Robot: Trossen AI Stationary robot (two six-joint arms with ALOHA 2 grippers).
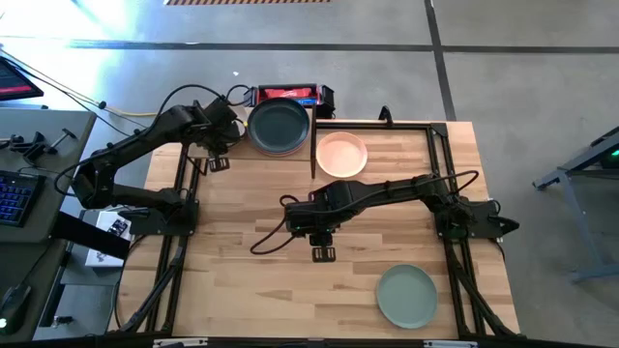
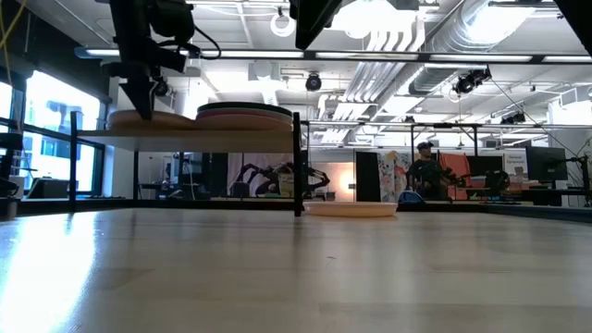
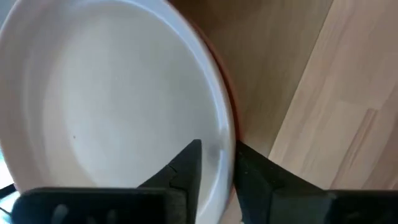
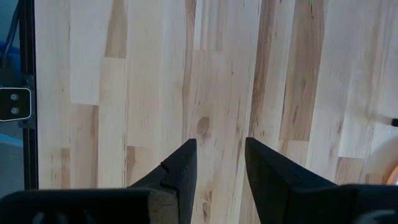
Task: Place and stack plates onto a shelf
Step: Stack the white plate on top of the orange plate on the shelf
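Left gripper (image 3: pixel 216 163): mine, jaws loosely astride the off-white plate (image 3: pixel 112 93) rim on the shelf (image 2: pixel 199 137)
Right gripper (image 4: pixel 221 163): mine, open, empty
Done: dark green plate (image 1: pixel 279 125) stack shelved
Left: peach plate (image 1: pixel 342 154), sage green plate (image 1: pixel 406 295) on table

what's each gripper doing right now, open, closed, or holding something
Left gripper: fingers astride the rim of the off-white plate on the shelf; grip cannot be told.
Right gripper: open, empty, above the bare table.

The wooden table (image 1: pixel 251 290) carries 2 plates, peach (image 1: pixel 341 154) and sage green (image 1: pixel 406 295); the shelf (image 2: pixel 208 135) bears stacked plates, dark green (image 1: pixel 279 124) topmost.
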